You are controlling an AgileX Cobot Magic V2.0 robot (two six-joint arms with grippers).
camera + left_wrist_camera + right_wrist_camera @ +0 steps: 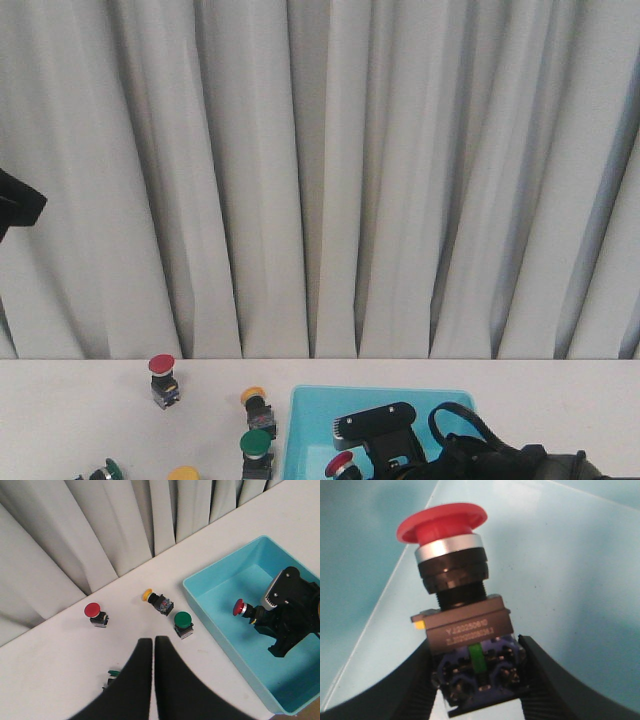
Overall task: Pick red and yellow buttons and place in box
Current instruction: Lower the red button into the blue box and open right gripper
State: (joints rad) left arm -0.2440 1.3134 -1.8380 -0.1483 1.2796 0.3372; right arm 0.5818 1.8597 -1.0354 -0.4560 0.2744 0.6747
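A: Where is the right claw point(476, 690) sitting?

B: It is hanging inside the box point(210, 587), over the floor. Its fingers point(415, 685) are clamping the dark base of a red button point(457, 605), so it is gripping, not open.

A: How is that button lying in the grip?

B: Its long axis is running straight out from the claw, cap leading. In the left wrist view the cap is pointing across the box toward the wall nearest the loose buttons. The floor is lying below it. I cannot tell whether the button is touching the floor or hanging just above it.

A: So the coming move?

B: My judgement: it is a release. The button is already within the walls, so opening the fingers should be enough. Being round-capped, it may roll a little, but the sloping walls should be keeping it in.

A: And the left claw point(153, 645)?

B: Its fingers are pressing together with nothing between them, hovering over the table point(50, 655).

A: What is left to pick?

B: A red button point(95, 614) standing upright near the curtain point(100, 525), and a yellow one point(156, 599) lying on its side, cap pointing away from the box. A second yellow cap point(183, 473) is showing at the front view's lower edge. All of these are on the left claw's side of the box. The green one point(182, 623) is staying out.
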